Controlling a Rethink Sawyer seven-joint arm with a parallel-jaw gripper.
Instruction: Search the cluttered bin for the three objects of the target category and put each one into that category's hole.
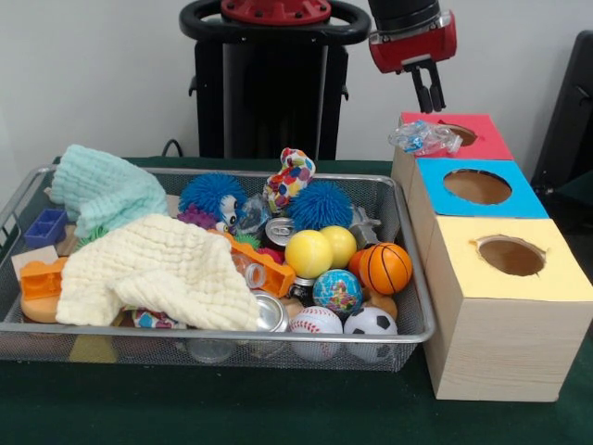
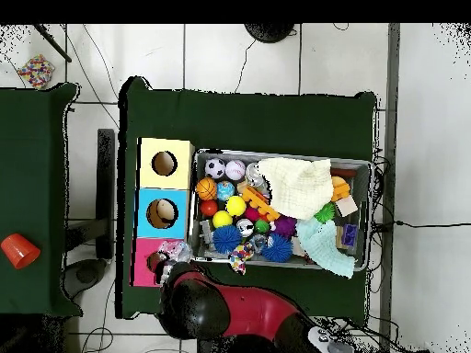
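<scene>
The wire mesh bin (image 1: 222, 338) sits on the green table, full of clutter; it also shows in the overhead view (image 2: 285, 154). To its right stand three wooden boxes with holes: red top (image 1: 486, 139), blue top (image 1: 528, 190), yellow top (image 1: 556, 269). A crumpled clear plastic piece (image 1: 424, 139) lies on the red box beside its hole, and shows from above too (image 2: 171, 250). My gripper (image 1: 428, 97) hangs just above that piece, empty, its fingers closed. From above, the gripper (image 2: 167, 268) is over the red box (image 2: 145, 262).
In the bin: a basketball (image 1: 384, 267), yellow balls (image 1: 308, 253), a globe ball (image 1: 337, 291), a baseball (image 1: 316, 323), a soccer ball (image 1: 370, 322), blue spiky balls (image 1: 320, 204), a can (image 1: 271, 313), a yellow cloth (image 1: 157, 269), a mint cloth (image 1: 107, 190), and an orange toy (image 1: 42, 278).
</scene>
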